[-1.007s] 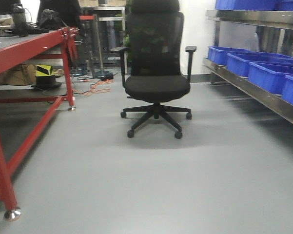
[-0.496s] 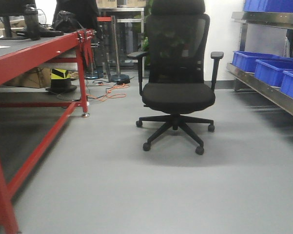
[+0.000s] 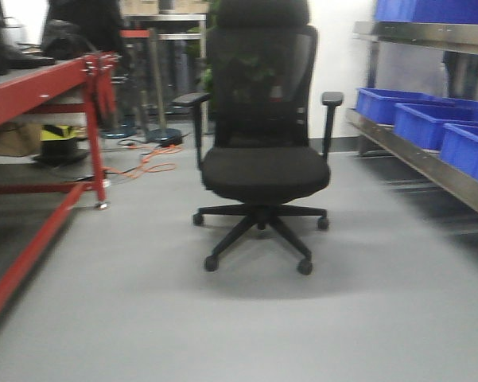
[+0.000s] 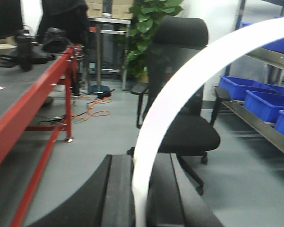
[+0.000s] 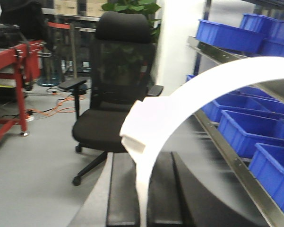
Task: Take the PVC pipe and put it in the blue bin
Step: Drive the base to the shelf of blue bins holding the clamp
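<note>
Left wrist-mounted view: left tool (image 4: 139, 160) pinched nearly closed on arched white PVC pipe (image 4: 172, 92) — right tool (image 5: 142, 157) likewise clamped narrow on second PVC pipe (image 5: 198, 90).

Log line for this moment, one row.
left hand: PVC pipe gripped | right hand: second PVC pipe gripped | chair ahead | blue bins right

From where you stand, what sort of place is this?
Most likely a workshop or a parts storeroom. A metal shelf carries a row of blue bins, a red workbench stands opposite, and an office chair sits on the grey floor.
</note>
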You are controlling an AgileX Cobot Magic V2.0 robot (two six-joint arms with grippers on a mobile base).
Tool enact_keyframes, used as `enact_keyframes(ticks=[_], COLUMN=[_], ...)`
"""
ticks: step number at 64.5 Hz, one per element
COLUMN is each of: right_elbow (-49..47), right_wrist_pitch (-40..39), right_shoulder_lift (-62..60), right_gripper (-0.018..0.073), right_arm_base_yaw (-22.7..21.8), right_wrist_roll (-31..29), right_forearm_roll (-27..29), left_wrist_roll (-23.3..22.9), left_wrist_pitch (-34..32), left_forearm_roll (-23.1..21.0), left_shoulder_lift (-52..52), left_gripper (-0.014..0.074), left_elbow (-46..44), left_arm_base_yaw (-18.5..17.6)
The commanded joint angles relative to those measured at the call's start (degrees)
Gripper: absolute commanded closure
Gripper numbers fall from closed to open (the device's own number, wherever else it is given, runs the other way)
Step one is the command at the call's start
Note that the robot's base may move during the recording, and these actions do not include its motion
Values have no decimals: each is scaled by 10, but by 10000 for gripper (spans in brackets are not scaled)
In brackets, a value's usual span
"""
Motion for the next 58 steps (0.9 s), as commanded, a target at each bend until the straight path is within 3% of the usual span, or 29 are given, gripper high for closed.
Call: enact_keyframes(ticks=[1,58], right_elbow=[0,0], right_wrist_pitch=[-18,-18], right_shoulder_lift=[-3,-3], right_gripper=[721,721], right_arm_base_yaw=[1,1], right_wrist_roll=[-2,-2], right_forearm_roll=[-2,-2], left_wrist_roll=[-4,-4], left_wrist_pitch=[-16,-16], left_forearm_roll=[-3,-3], left_shoulder_lift=[-2,-2], left_gripper=[707,707], left_elbow=[-1,-1], left_arm_base_yaw=[-4,-4])
